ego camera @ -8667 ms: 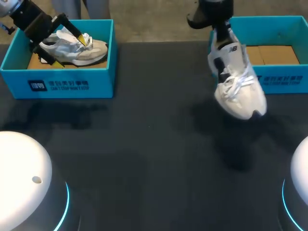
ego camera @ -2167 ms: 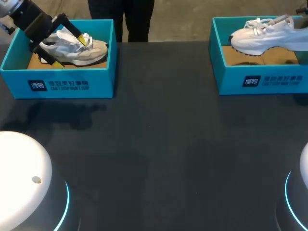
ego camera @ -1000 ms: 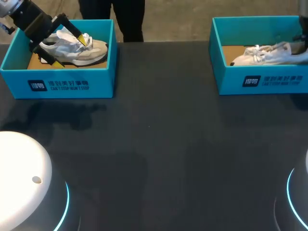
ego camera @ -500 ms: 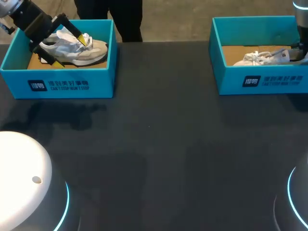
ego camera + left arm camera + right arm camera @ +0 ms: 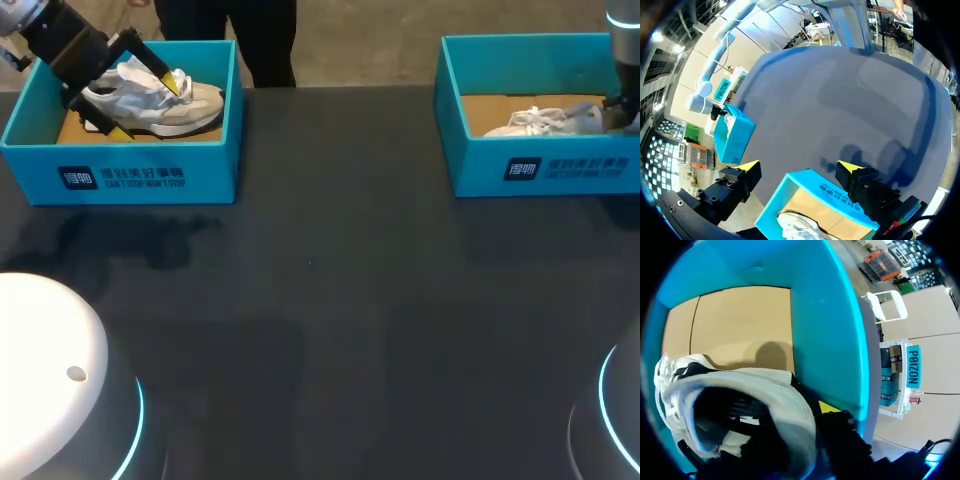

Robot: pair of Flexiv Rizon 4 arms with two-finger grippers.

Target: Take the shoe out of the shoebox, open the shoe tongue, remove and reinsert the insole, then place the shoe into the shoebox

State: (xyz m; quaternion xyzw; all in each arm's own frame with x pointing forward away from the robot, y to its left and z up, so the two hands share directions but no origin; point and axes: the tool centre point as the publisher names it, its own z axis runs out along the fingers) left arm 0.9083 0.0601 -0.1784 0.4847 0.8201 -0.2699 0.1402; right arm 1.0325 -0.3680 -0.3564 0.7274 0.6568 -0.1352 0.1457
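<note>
White shoe (image 5: pixel 545 120) lying inside right teal shoebox (image 5: pixel 560 172)

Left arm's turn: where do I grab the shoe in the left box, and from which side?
Probably the heel collar, from straight above. The shoe sits on its sole, opening up, and the box walls block any side approach. The open left gripper hangs over that end.

The left teal cardboard shoebox (image 5: pixel 120 178) bears black print on its front wall: a small boxed logo, then a line of characters above a line of small capitals. The right teal cardboard shoebox (image 5: pixel 545 168) carries the same black print on its front wall.
</note>
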